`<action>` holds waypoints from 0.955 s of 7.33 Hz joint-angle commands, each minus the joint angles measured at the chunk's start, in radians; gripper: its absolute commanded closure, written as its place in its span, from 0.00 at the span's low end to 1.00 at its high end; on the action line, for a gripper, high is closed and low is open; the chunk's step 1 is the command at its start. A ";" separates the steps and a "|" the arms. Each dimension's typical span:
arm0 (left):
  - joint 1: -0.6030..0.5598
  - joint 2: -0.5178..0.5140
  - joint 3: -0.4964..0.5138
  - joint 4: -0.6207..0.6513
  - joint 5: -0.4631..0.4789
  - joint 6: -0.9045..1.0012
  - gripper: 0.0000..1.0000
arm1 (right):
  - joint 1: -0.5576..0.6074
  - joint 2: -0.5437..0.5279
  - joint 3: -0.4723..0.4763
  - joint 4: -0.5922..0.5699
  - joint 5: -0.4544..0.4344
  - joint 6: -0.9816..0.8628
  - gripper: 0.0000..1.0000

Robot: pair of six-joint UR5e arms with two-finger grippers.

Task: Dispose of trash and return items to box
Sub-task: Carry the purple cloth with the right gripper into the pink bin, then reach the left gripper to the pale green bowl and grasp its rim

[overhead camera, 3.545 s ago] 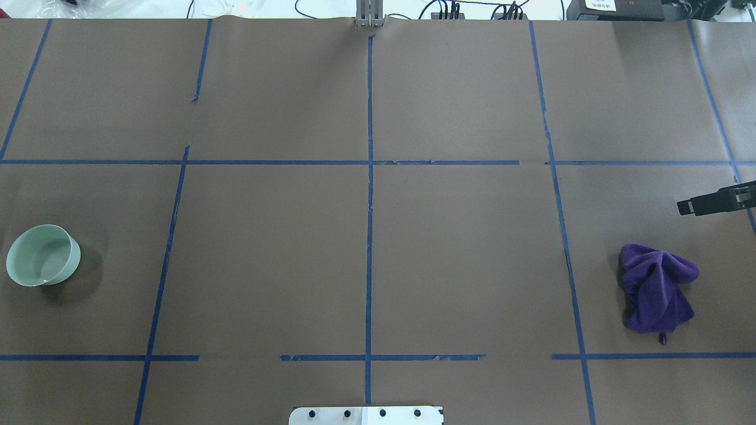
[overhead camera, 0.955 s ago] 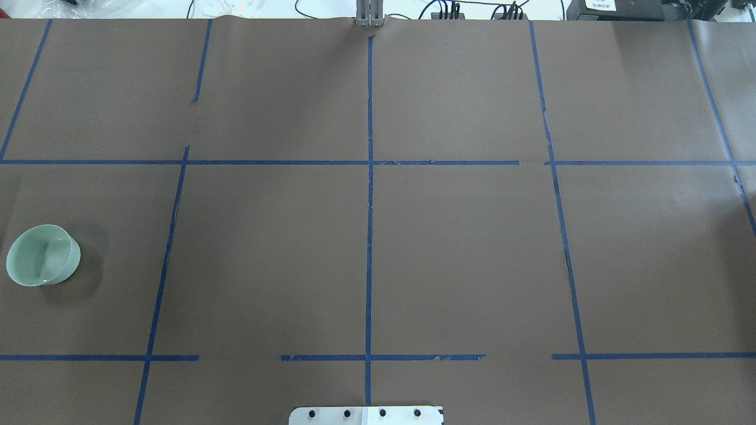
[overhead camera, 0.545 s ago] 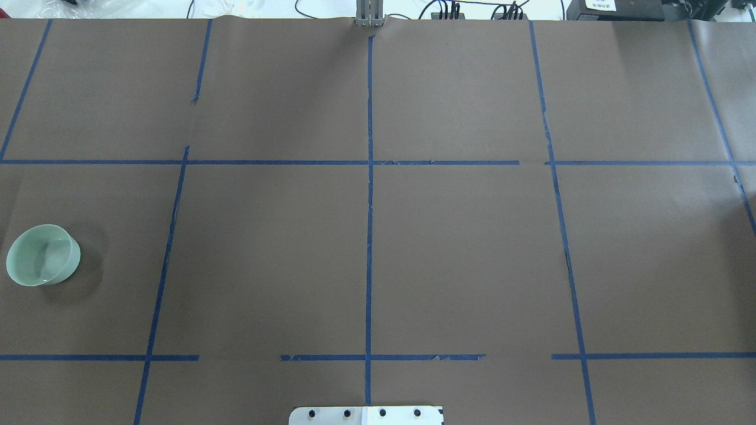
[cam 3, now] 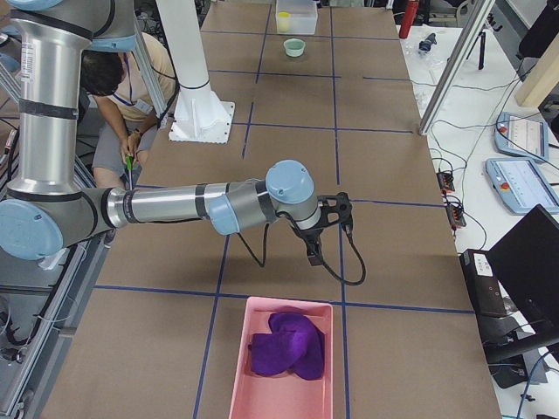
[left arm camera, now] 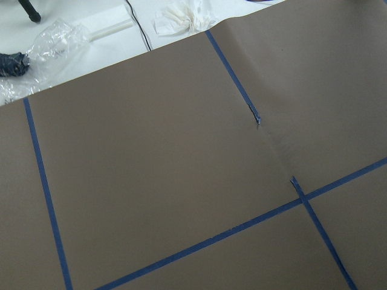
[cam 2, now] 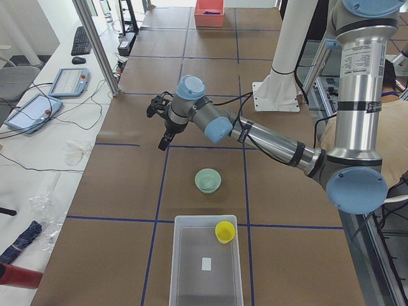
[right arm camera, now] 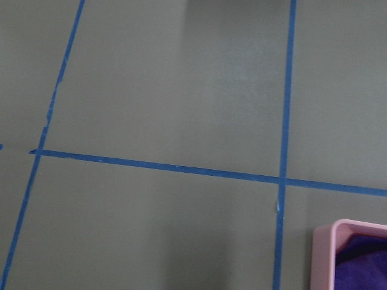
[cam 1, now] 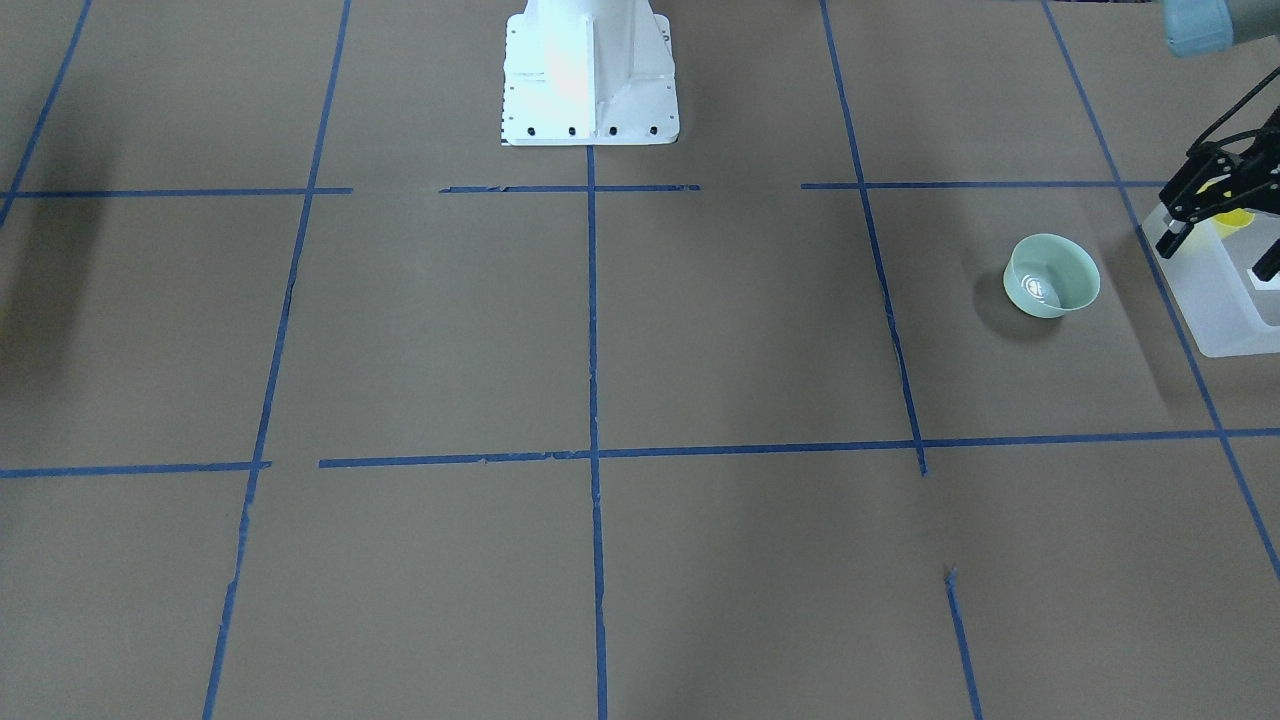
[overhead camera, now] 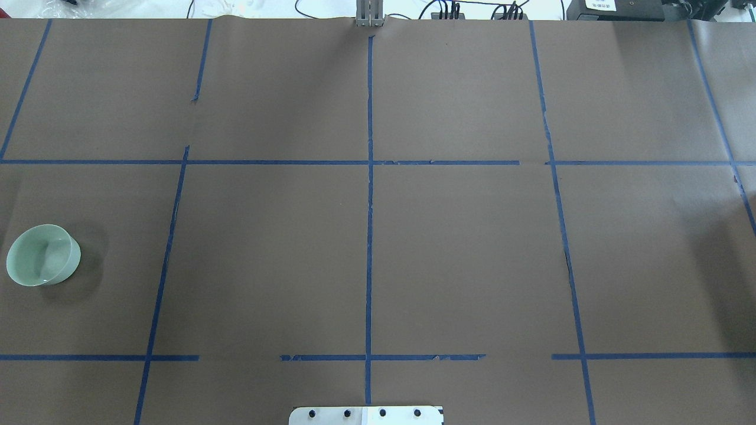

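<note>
At table's left end, box (cam 2: pixel 191 280): cup (cam 2: pixel 224 231) inside, in a corner.
Bowl (cam 1: pixel 1051 275): open paper, 9 o'clock of box, front view.
Left gripper (cam 1: pixel 1218 250): fingers apart, empty.
Right gripper (cam 3: pixel 327 240): fingers apart, empty.
Pink bin (cam 3: pixel 236 384): cloth (cam 3: pixel 286 346) inside.

Purple cloth (cam 3: pixel 286 346), earlier bunched on the table's right side in the overhead view, is gone from there and lies in the pink bin (cam 3: pixel 279 397); right gripper (cam 3: pixel 330 243) has left that view's right edge.
</note>
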 commanded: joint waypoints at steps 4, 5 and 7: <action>0.238 0.140 0.283 -0.486 0.201 -0.228 0.17 | -0.060 -0.011 0.031 0.057 -0.005 0.067 0.00; 0.238 0.154 0.305 -0.494 0.199 -0.183 0.17 | -0.060 -0.011 0.029 0.057 -0.005 0.067 0.00; 0.244 0.153 0.377 -0.560 0.199 -0.174 0.17 | -0.060 -0.011 0.029 0.057 -0.005 0.065 0.00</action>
